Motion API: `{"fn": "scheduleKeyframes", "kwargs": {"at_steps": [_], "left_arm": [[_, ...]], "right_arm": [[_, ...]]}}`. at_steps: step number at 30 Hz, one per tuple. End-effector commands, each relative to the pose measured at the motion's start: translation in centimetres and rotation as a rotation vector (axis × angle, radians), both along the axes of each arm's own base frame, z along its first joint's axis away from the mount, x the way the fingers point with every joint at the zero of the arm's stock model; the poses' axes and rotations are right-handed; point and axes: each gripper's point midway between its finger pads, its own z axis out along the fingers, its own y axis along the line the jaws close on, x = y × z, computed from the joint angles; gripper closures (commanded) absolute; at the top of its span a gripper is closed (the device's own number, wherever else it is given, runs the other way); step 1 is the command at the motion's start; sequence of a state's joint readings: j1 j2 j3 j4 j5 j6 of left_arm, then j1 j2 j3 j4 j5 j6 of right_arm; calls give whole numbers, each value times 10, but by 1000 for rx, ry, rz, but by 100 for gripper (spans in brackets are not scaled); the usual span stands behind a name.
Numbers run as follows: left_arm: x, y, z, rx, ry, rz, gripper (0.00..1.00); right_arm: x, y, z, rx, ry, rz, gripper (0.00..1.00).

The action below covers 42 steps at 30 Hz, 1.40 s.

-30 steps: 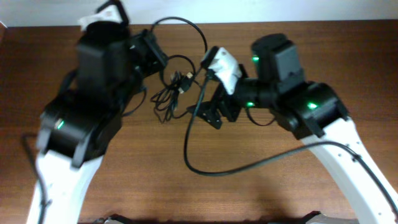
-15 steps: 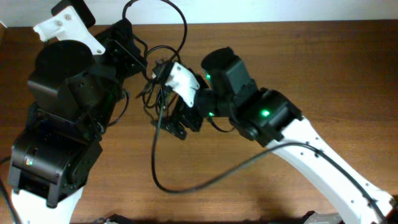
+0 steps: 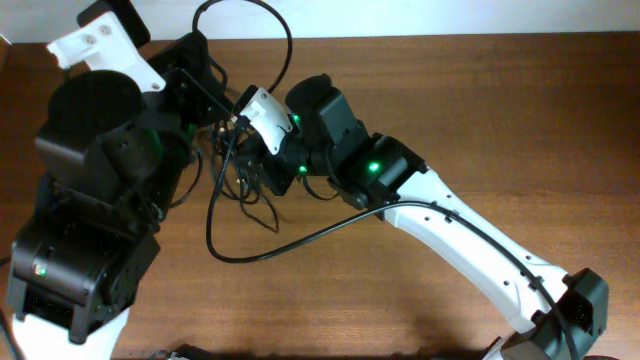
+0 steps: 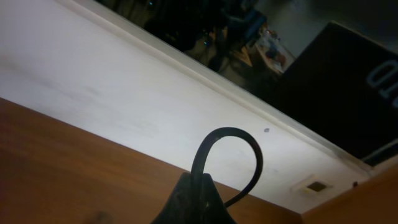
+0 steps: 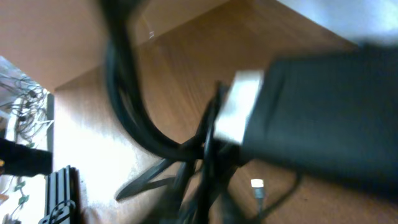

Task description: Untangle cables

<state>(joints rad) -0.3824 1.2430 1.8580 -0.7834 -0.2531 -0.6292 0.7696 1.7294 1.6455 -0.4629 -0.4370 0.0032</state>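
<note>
Cables (image 3: pixel 247 194) were found bunched in the air, right below the right claw (image 3: pixel 260 165). The left claw (image 3: pixel 205 85) was just beyond. The left claw was closed, the right claw nearly closed.

- Two robot arms: left arm (image 3: pixel 90 200) and right arm (image 3: pixel 440 220).
- One tangle of thin black cables (image 3: pixel 243 190); how many cannot be told.
- At least two metallic plug ends (image 5: pixel 257 185) visible.
- One tabletop (image 3: pixel 480 100).

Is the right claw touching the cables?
Cannot tell. Overhead, the right claw overlaps the dark cables with no contact or gap plainly visible; the right wrist view is too blurred.
</note>
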Motion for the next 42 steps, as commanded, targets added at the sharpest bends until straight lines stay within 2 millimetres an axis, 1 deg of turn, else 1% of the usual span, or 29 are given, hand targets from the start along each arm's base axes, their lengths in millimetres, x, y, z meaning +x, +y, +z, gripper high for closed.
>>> {"fn": "scheduleKeyframes", "kwargs": {"at_steps": [1, 2, 3, 5, 6, 7, 8, 9, 11, 12, 14, 15, 16, 17, 18, 19, 20, 22, 24, 25, 28, 31, 32, 34, 36, 38, 39, 40, 42], "left_arm": [[-16, 43, 9, 65, -26, 201, 100], [-25, 62, 11, 76, -30, 284, 100], [-40, 87, 17, 81, -43, 384, 100], [-65, 114, 26, 75, -72, 483, 100], [-85, 132, 32, 67, -94, 551, 100], [-101, 145, 36, 58, -114, 596, 100], [-111, 149, 39, 48, -128, 600, 100], [-107, 140, 40, 39, -131, 540, 100], [-94, 131, 35, 46, -110, 499, 100], [-80, 123, 29, 54, -86, 467, 100], [-51, 107, 17, 69, -37, 403, 100], [-37, 99, 12, 72, -21, 374, 100], [-25, 89, 9, 67, -15, 329, 100], [-14, 78, 9, 55, -23, 277, 100], [-5, 67, 15, 37, -47, 226, 100], [1, 57, 22, 18, -82, 178, 100], [5, 48, 37, -8, -143, 134, 100], [5, 47, 55, -66, -211, 130, 100], [3, 45, 76, -130, -290, 115, 100], [1, 41, 85, -149, -324, 87, 100], [-2, 38, 99, -211, -375, 63, 100], [-7, 22, 112, -252, -416, -33, 100], [-9, 19, 114, -257, -425, -45, 100], [-11, 15, 117, -263, -434, -59, 100], [-14, 15, 122, -267, -446, -63, 100], [-16, 15, 126, -270, -458, -64, 100], [-17, 15, 127, -270, -462, -65, 100], [-17, 15, 127, -270, -458, -64, 100], [-16, 15, 125, -266, -451, -63, 100]], "right_arm": [[29, -35, 17, -12, -45, -141, 96], [47, -72, 27, -17, -44, -223, 96], [63, -106, 33, -24, -38, -300, 96], [91, -186, 42, -39, -19, -479, 96], [104, -250, 49, -36, -1, -615, 96], [108, -287, 55, -18, 5, -684, 96], [106, -309, 65, 22, 8, -701, 96], [95, -310, 78, 109, 33, -626, 96], [87, -295, 73, 104, 65, -584, 96], [79, -278, 66, 79, 89, -551, 96], [59, -232, 55, 26, 99, -440, 96], [47, -206, 53, 6, 94, -384, 91], [35, -182, 52, -11, 80, -334, 69], [27, -164, 50, -38, 57, -313, 9], [21, -152, 48, -70, 28, -313, 1], [19, -143, 44, -110, -2, -332, 1], [19, -134, 37, -151, -27, -350, 1], [19, -125, 28, -174, -27, -342, 1], [24, -119, 14, -195, 2, -335, 0], [23, -115, 9, -195, 19, -317, 1], [19, -98, 2, -157, 57, -239, 0], [20, -73, -6, -144, 44, -194, 1], [19, -63, -9, -140, 35, -174, 1], [19, -51, -15, -137, 31, -156, 1], [17, -43, -23, -145, 39, -140, 1], [11, -32, -29, -145, 43, -111, 1], [4, -22, -33, -148, 43, -87, 11], [1, -16, -37, -154, 42, -76, 95], [4, -15, -43, -171, 44, -88, 96]]}}
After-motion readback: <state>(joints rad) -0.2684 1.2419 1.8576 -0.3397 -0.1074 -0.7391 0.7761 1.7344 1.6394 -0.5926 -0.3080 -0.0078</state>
